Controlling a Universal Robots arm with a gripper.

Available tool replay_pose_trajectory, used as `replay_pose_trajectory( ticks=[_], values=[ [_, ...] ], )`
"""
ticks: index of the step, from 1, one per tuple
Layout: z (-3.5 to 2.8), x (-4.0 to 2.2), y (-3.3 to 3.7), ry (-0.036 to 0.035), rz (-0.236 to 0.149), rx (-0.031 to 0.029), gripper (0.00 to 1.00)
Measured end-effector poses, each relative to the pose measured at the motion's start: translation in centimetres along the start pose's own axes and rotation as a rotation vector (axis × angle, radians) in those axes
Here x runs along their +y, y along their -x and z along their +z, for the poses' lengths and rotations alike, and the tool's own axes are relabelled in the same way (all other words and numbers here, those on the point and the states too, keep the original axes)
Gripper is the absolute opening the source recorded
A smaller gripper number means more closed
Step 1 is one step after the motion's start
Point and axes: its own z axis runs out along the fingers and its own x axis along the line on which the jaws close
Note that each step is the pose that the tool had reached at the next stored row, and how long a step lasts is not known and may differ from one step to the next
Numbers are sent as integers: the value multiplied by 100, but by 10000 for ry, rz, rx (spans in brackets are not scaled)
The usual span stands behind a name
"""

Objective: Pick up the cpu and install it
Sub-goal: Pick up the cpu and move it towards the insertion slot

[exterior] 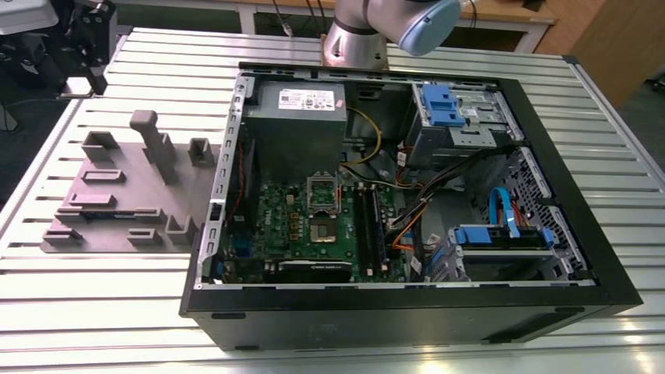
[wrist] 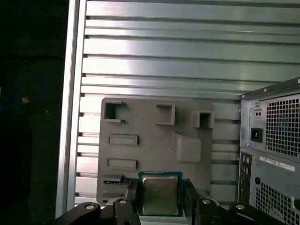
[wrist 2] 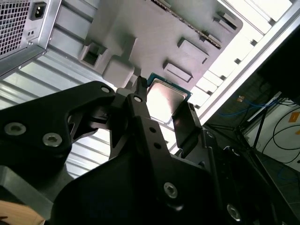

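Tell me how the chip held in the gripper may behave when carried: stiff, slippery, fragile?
The chip looks flat and rigid, so it likely will not bend. Its shiny metal top suggests it could slip between the fingers of the gripper. It is thin and small, so probably light.

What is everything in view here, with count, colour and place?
computer case: one, black, open, on the table
motherboard: one, green, inside the case
power supply: one, grey, inside the case
fixture plate: one, grey, on the table at the exterior view's left of the case
table: one, silver, slatted
cpu: one, silver-topped, between the hand's fingers
arm: one, grey with a blue cap, behind the case
hand: one, black, shut on the cpu
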Motion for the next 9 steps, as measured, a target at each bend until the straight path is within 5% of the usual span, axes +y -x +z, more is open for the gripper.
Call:
replay_pose_trajectory(
  ticks=[9],
  values=[
    [-2, -2, 71, 0, 0, 1, 47]
  ],
)
